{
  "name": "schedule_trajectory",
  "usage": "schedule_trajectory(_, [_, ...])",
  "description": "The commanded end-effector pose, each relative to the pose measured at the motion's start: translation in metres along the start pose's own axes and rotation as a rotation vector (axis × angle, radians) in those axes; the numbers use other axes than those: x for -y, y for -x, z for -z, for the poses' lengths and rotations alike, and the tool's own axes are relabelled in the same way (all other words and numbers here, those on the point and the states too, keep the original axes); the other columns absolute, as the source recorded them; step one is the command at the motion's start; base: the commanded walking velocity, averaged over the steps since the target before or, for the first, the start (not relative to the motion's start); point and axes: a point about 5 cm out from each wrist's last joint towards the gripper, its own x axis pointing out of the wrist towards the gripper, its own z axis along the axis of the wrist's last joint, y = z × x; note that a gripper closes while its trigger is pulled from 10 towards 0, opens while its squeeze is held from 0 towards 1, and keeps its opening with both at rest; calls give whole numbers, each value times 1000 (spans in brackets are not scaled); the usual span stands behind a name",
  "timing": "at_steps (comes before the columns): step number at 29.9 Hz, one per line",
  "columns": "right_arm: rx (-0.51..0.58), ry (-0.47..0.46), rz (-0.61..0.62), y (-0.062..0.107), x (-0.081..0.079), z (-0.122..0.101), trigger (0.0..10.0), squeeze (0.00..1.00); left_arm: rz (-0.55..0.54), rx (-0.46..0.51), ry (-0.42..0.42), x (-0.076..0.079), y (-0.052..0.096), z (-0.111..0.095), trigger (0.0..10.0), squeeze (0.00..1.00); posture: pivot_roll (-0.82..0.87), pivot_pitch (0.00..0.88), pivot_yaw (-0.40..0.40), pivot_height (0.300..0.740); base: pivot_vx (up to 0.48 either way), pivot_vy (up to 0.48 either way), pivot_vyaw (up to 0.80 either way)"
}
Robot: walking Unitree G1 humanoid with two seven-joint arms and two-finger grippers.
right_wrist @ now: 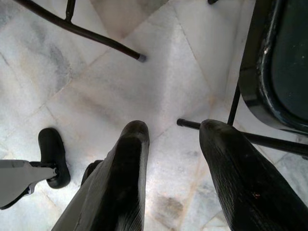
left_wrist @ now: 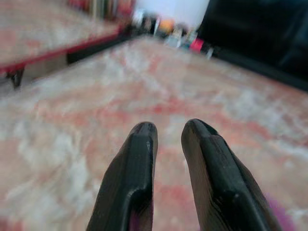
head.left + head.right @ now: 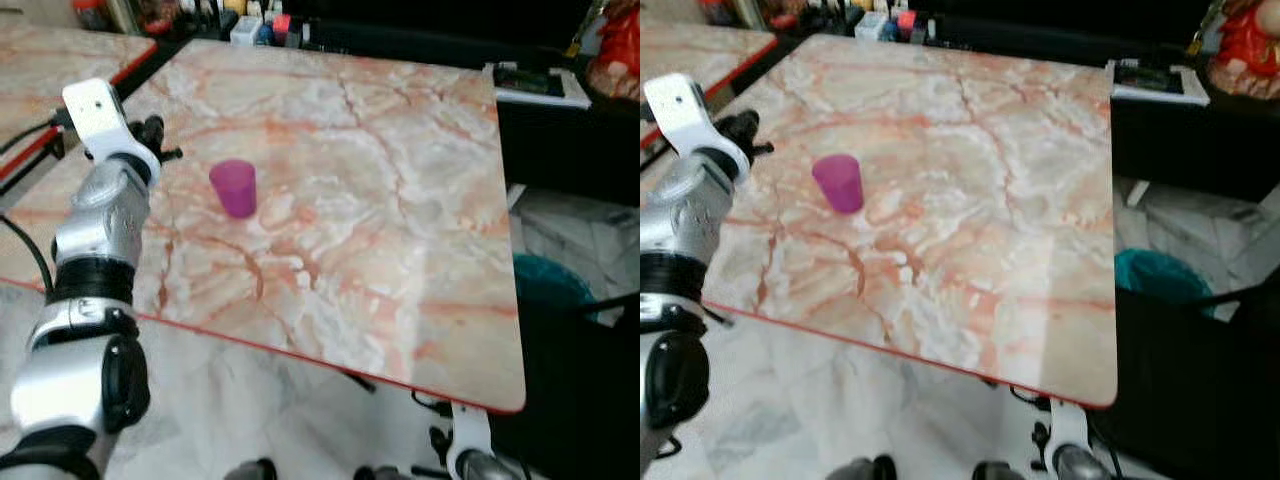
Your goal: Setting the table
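Observation:
A purple plastic cup (image 3: 233, 187) stands upright on the left half of the pink marble table (image 3: 400, 200). My left gripper (image 3: 163, 140) is raised over the table's left edge, a short way left of the cup and not touching it. In the left wrist view its black fingers (image 2: 139, 163) are slightly apart with nothing between them, and a blur of the purple cup (image 2: 280, 213) shows beside them. My right gripper (image 1: 173, 132) hangs low by the table's near right corner, open over the tiled floor.
A second marble table (image 3: 60, 50) stands to the left across a narrow gap. Small bottles and boxes (image 3: 262, 25) crowd the far edge. A black cabinet (image 3: 560, 140) and a teal bin (image 3: 550, 285) stand at the right. Black chair legs (image 1: 96, 36) cross the floor.

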Motion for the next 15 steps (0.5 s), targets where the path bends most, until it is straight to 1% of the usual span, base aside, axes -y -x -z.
schedule_trajectory(1, [-16,-13,2,0,0,4,10000,0,28,-62,-12,4,-3,1,10000,0,28,194,-2,740,0,0,0])
schedule_trajectory(2, [-16,-14,2,0,0,4,10000,0,44,-73,-3,5,-4,0,10000,0,28,194,-2,740,0,0,0])
schedule_trajectory(3, [-16,-15,2,0,0,4,10000,0,86,-82,-3,10,-5,-3,10000,0,28,201,0,740,0,0,0])
schedule_trajectory(4, [-16,-15,3,0,0,4,10000,0,98,-84,-6,11,-6,-4,10000,0,28,201,0,740,0,0,0])
schedule_trajectory(6, [-16,-16,3,0,0,4,10000,0,141,-101,18,16,-7,-6,10000,0,30,206,4,740,0,0,0])
schedule_trajectory(7, [-17,-16,3,0,0,5,10000,0,155,-110,50,19,-8,-8,10000,0,29,207,5,740,0,0,0])
schedule_trajectory(9, [-18,-16,3,1,0,5,10000,0,171,-131,85,23,-9,-7,10000,0,29,210,5,740,0,0,0])
schedule_trajectory(14, [-19,-16,3,1,0,5,10000,0,178,-157,103,25,-10,-4,10000,0,29,210,5,740,0,0,0])
schedule_trajectory(15, [-19,-19,3,1,-1,5,10000,0,177,-171,104,27,-10,-1,10000,0,28,216,7,740,0,0,0])
